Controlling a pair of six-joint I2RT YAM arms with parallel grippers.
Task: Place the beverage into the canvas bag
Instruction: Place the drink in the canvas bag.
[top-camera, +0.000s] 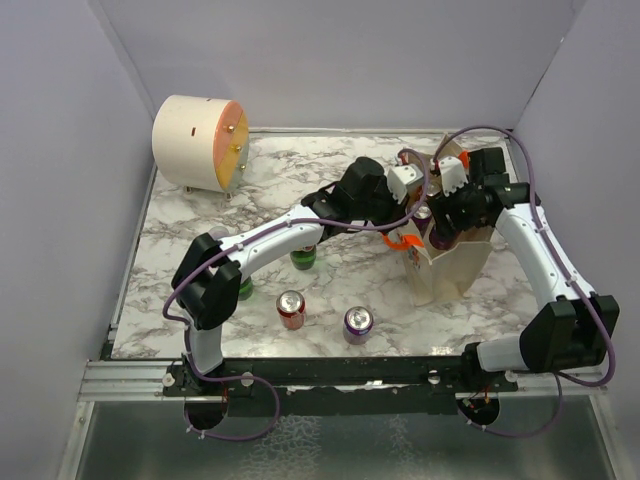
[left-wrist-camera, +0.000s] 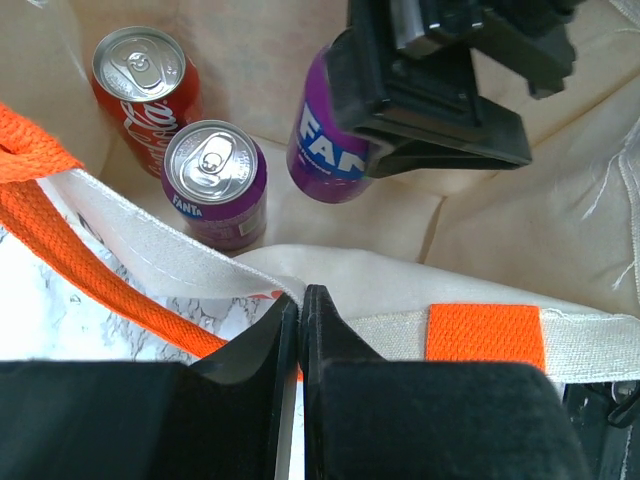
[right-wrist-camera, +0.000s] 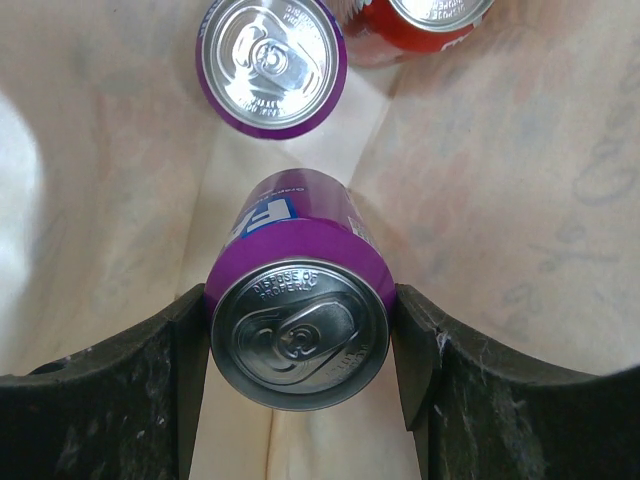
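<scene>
Can | I had right gripper clamped on it inside bag | left gripper pinched rim to hold mouth open

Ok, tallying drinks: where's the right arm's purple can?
Wrist views show the held can inside the canvas bag, at right, in the jaws of the right gripper, beside a purple can and red can.
</scene>
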